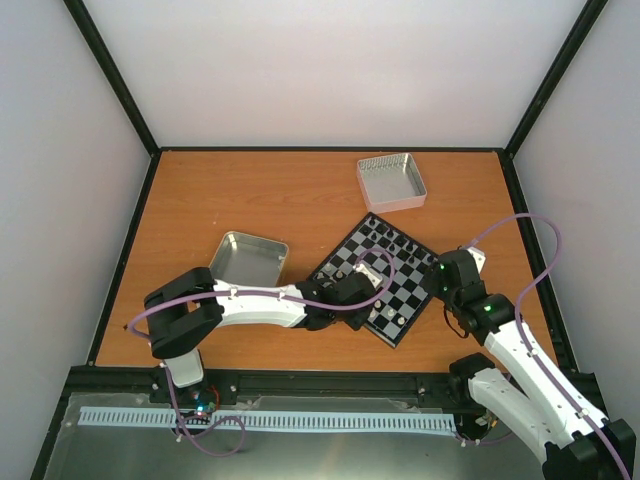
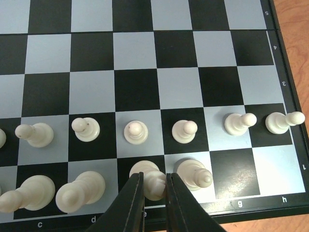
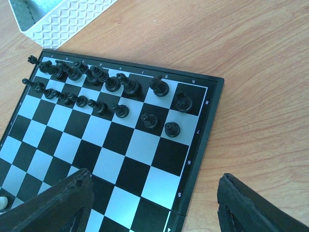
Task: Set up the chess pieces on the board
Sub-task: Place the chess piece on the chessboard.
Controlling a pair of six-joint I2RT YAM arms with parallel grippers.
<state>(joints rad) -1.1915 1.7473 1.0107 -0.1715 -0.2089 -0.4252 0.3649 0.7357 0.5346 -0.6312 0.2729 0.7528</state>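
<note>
Orange wooden tabletop (image 1: 250, 200) is carrying a black-framed, black-and-silver checked chessboard (image 1: 405, 300). Left gripper (image 2: 154, 179) is pinching a cream-white plastic chessman (image 2: 145, 169) on back-rank square e, likely to seat it upright; right gripper (image 3: 152, 193) is hanging wide, empty.

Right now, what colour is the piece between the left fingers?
Cream-white piece, clearest in left wrist view.
</note>
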